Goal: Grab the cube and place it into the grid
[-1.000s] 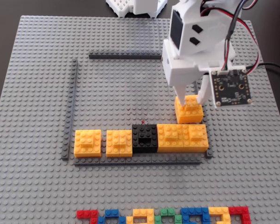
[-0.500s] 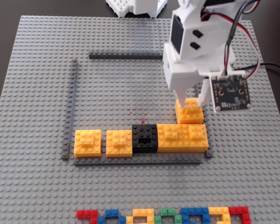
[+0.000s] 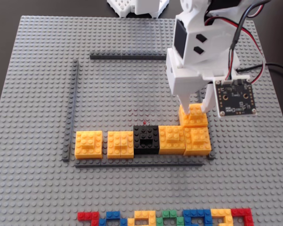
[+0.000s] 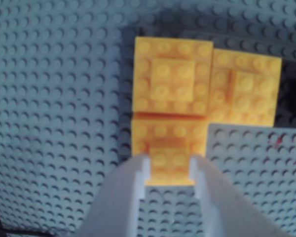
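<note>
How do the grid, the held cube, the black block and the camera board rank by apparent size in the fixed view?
1. grid
2. camera board, though it sits higher, nearer the lens
3. black block and cube in the gripper: alike, cube partly hidden

Your cube is yellow-orange, built of studded bricks with a smaller raised brick on top. It sits upright inside the grid, in the lower right part in the fixed view, just behind the rightmost block of the row along the bottom strip and touching it. You see it in the wrist view at the bottom centre. The grid is an outline of thin dark-grey strips around light-grey studded plate.
</note>
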